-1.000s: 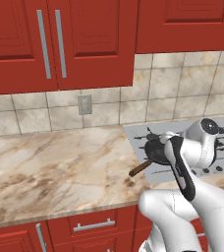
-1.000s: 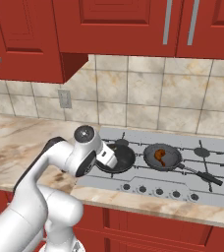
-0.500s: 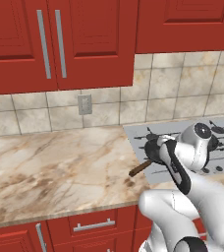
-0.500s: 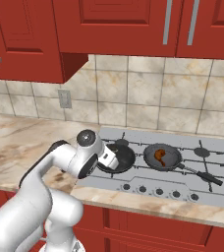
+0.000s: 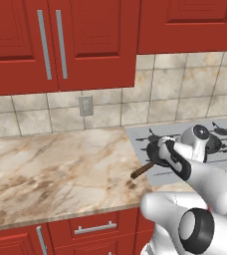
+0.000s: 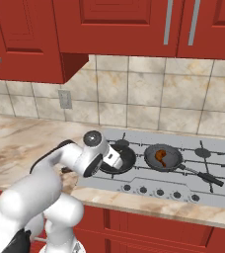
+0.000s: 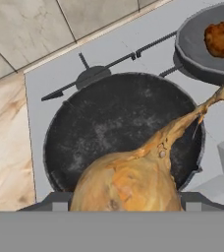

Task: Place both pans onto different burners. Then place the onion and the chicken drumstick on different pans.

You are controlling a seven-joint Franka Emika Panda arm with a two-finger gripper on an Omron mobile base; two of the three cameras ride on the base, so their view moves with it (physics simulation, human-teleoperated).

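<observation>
The bench (image 5: 51,169) is brown stone, and the grey cooktop (image 6: 203,170) sits in it. The big pan (image 7: 119,123) rests on a burner at the cooktop's left end. The small pan (image 6: 163,157) is on the middle burner, and the drumstick (image 6: 160,156) lies in it. The claw (image 6: 115,159) hangs over the big pan. It grips the onion (image 7: 128,184) between its fingers, right above that pan.
</observation>
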